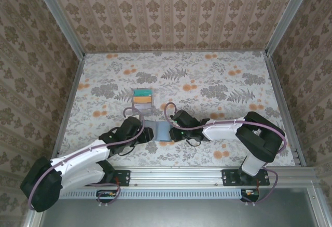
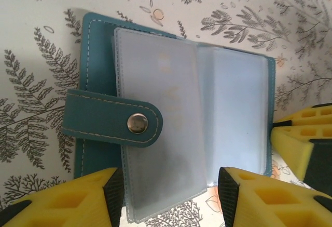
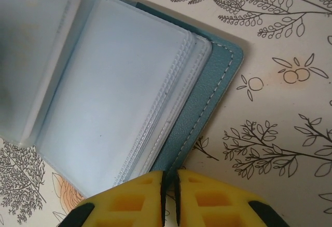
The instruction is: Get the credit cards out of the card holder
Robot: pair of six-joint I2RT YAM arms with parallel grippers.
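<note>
Reaches in low with both arms, elbows bent, wrists meeting at the card holder. Holds the left gripper at its left side, fingers spread partway apart. Pinches the right gripper almost closed on its right edge, with a thin slit left between the fingers.

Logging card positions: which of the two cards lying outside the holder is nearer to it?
The orange-yellow card. It lies on the side facing the open holder, while the teal-green card sits right behind it, farther back on the table.
</note>
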